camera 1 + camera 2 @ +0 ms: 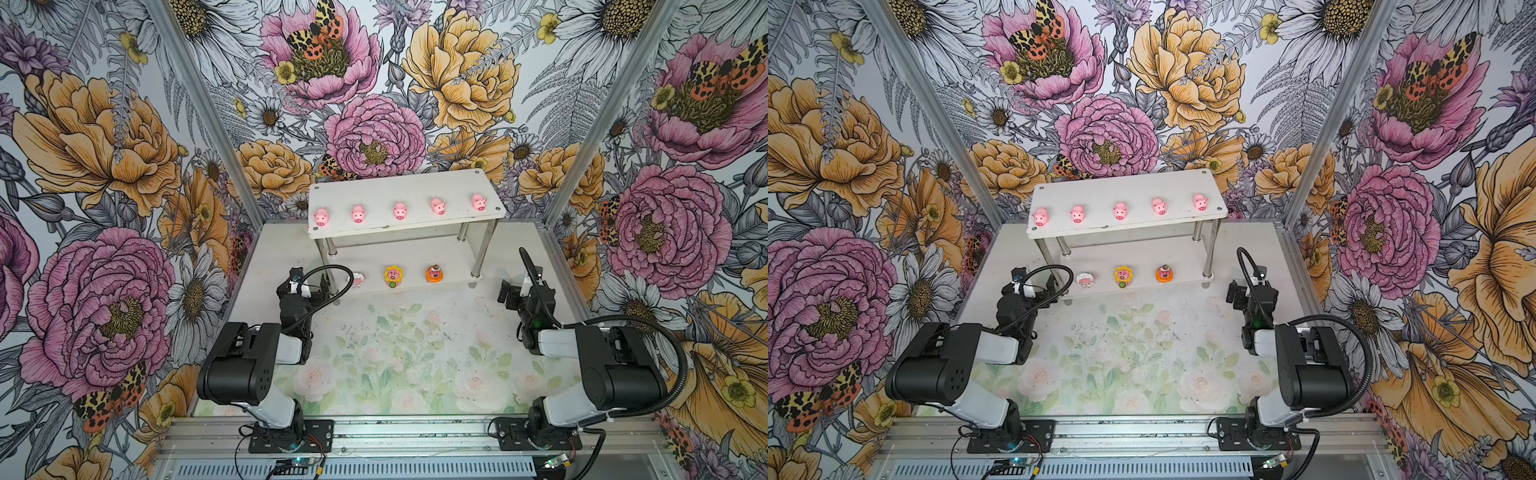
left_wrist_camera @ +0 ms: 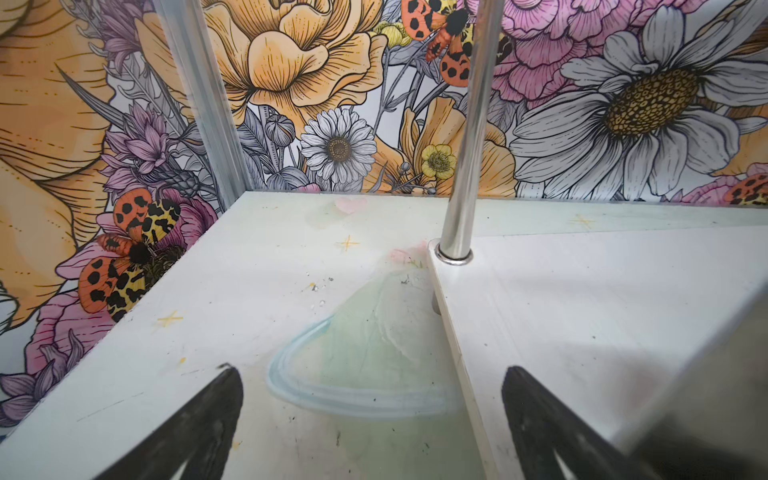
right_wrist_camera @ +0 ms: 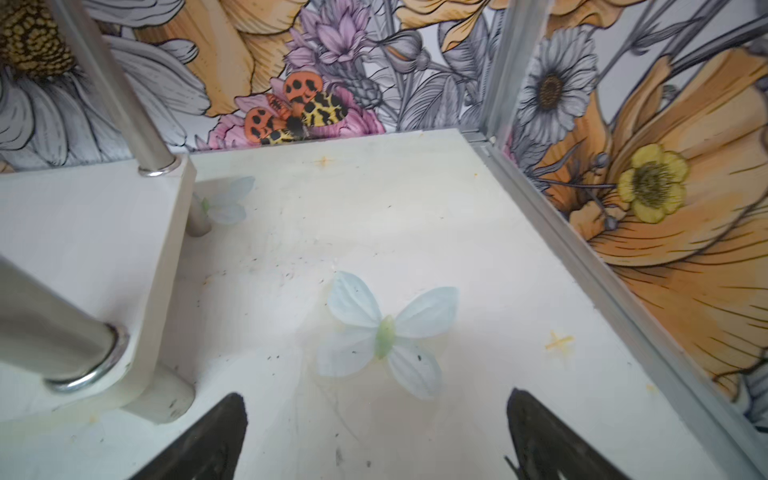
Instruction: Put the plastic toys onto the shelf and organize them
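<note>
Pigs (image 1: 400,210), 5, stand in a row on the shelf (image 1: 415,187) top; 3 bigger figures (image 1: 393,276) on its lower tier. Left hand (image 2: 372,370) and right hand (image 3: 376,392), wide open and empty, face its metal legs (image 2: 469,145).

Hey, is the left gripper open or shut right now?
Open. The left gripper shows both black fingers wide apart, gripping nothing.
</note>
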Motion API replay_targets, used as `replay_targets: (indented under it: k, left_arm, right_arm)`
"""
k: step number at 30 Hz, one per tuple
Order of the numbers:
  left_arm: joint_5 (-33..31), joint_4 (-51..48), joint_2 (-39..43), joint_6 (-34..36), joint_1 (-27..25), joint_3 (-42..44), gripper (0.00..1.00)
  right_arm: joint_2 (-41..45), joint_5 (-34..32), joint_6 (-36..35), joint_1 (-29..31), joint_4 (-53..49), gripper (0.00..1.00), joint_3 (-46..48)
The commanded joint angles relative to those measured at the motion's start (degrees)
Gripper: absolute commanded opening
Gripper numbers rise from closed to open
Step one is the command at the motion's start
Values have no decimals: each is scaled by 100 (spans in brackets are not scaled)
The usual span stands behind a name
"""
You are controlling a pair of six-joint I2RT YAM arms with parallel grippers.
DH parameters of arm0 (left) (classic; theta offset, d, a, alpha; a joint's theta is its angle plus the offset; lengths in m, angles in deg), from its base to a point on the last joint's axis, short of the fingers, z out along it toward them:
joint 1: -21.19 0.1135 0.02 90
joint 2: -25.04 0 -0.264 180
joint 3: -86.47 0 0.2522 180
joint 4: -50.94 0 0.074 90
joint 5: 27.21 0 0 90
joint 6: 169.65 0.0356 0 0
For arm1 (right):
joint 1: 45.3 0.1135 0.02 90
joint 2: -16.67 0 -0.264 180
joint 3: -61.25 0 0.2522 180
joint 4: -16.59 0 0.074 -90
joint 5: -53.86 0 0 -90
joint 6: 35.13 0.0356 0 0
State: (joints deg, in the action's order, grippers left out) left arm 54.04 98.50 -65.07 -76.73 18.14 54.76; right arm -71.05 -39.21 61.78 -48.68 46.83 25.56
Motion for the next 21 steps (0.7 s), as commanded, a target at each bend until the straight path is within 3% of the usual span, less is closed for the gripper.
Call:
replay_targets:
  k: [1,6,11,21]
  left_arm:
    - [-207,-169,98,34,-12,-93,99]
    - [-259,-178,90,24,-16,-103,99]
    - [-1015,-240,65,-184,-47,-174,99]
    - [-830,-480,90,-303,87,-262,99]
  right_arm:
    - [0,762,-233,-60,468,100,-104]
    - [2,740,-247,-49,458,100,-82]
    - [0,626,-293,28,353,100,-134]
    - [16,586,-313,48,305,100,-138]
